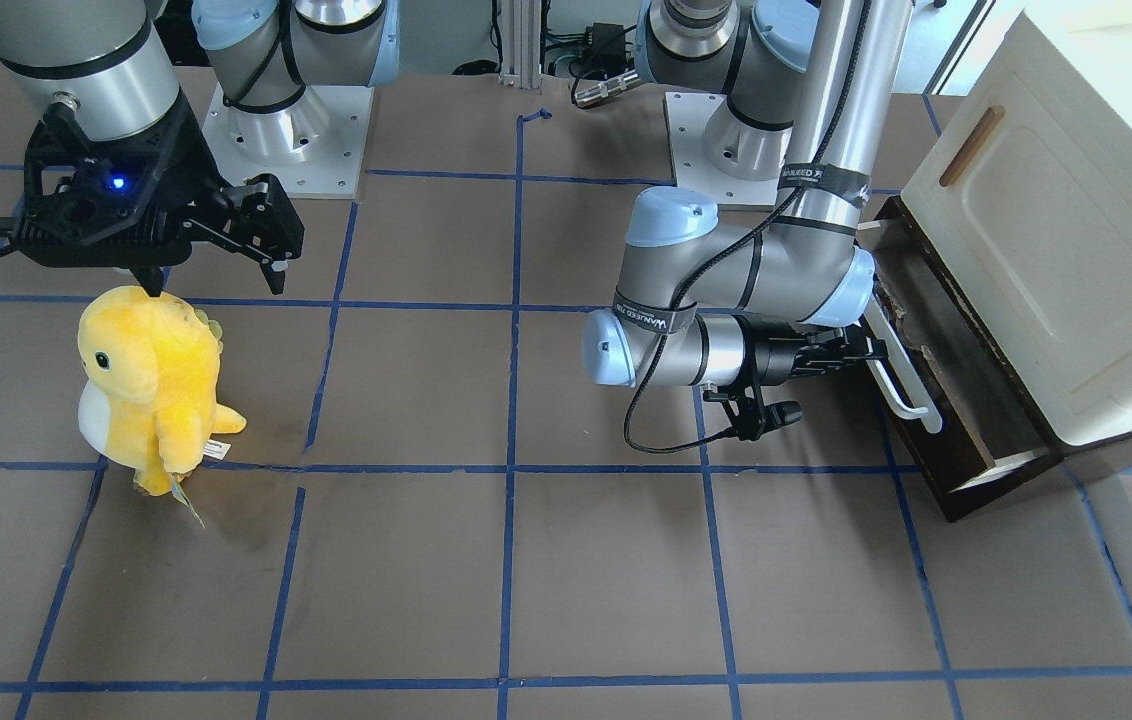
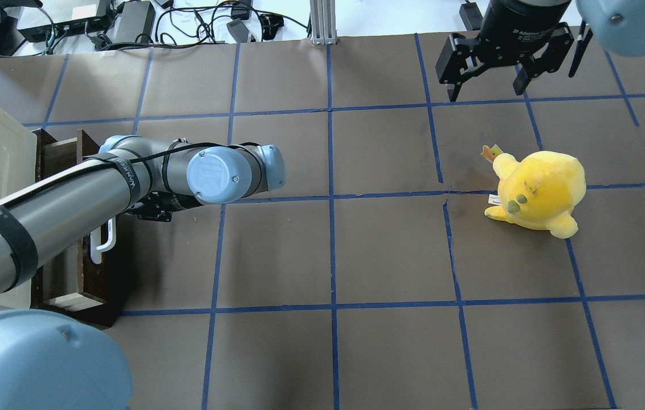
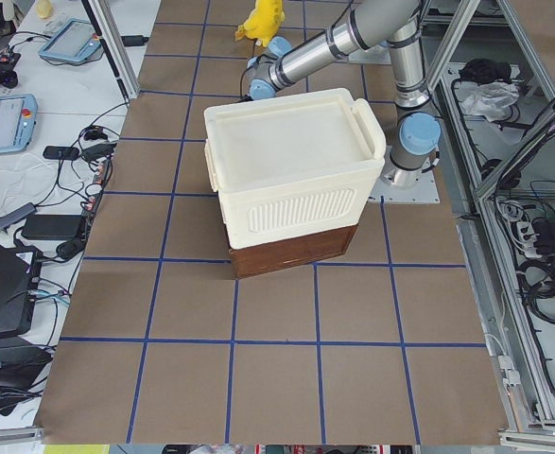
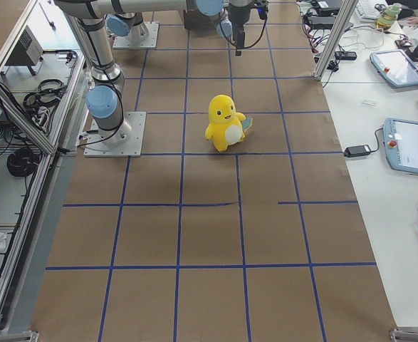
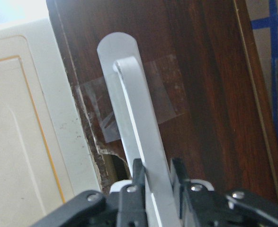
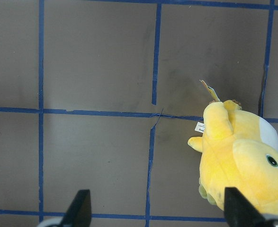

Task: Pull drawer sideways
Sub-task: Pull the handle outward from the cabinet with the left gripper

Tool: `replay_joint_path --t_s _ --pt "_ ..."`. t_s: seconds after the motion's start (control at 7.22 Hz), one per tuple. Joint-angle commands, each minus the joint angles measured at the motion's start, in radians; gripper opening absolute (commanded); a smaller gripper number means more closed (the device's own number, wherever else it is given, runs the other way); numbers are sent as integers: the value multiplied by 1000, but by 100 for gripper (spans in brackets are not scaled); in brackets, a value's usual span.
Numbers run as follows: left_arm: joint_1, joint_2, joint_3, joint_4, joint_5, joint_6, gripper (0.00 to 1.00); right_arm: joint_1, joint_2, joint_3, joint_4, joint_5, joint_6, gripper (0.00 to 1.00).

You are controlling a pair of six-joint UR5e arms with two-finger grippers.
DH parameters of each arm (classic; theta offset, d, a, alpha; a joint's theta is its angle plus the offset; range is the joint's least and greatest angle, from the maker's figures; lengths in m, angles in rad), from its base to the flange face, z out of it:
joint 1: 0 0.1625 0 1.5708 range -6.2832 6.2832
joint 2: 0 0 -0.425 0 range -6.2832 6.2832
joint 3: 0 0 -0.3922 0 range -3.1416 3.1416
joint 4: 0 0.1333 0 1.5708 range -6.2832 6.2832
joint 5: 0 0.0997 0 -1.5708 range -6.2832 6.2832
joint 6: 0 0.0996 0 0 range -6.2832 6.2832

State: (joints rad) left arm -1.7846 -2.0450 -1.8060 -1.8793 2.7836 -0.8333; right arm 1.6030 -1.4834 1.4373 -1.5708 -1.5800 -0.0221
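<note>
The drawer (image 1: 931,455) has a dark brown front and a long white bar handle (image 1: 904,388). It stands partly pulled out from under the cream cabinet (image 1: 1056,230). My left gripper (image 1: 866,352) is shut on the handle. The left wrist view shows both fingers clamped around the white bar (image 5: 143,137) against the dark wood front (image 5: 205,94). In the overhead view my left arm hides most of the gripper, and the handle's end (image 2: 100,247) shows beside the drawer (image 2: 80,273). My right gripper (image 1: 211,278) is open and empty, hovering far from the drawer.
A yellow plush toy (image 1: 151,385) stands on the brown mat just below my right gripper; it also shows in the overhead view (image 2: 539,191) and the right wrist view (image 6: 243,156). The cabinet door has a small brown wooden handle (image 1: 971,146).
</note>
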Motion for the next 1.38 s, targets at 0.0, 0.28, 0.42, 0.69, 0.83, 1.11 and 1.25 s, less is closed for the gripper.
replay_joint_path --t_s 0.0,0.28,0.42,0.69,0.83,1.11,1.25 --pt "-7 2 1 2 1 2 13 0 0 0 0 0 1 100" --pt "-22 0 2 2 1 2 13 0 0 0 0 0 1 100" --pt "-29 0 4 12 1 11 13 0 0 0 0 0 1 100" --pt "-33 2 2 17 1 10 13 0 0 0 0 0 1 100" --pt "-44 2 4 17 1 8 13 0 0 0 0 0 1 100" --pt "-56 6 10 17 1 7 13 0 0 0 0 -2 1 100" --pt "-61 6 14 17 -2 3 13 0 0 0 0 0 1 100"
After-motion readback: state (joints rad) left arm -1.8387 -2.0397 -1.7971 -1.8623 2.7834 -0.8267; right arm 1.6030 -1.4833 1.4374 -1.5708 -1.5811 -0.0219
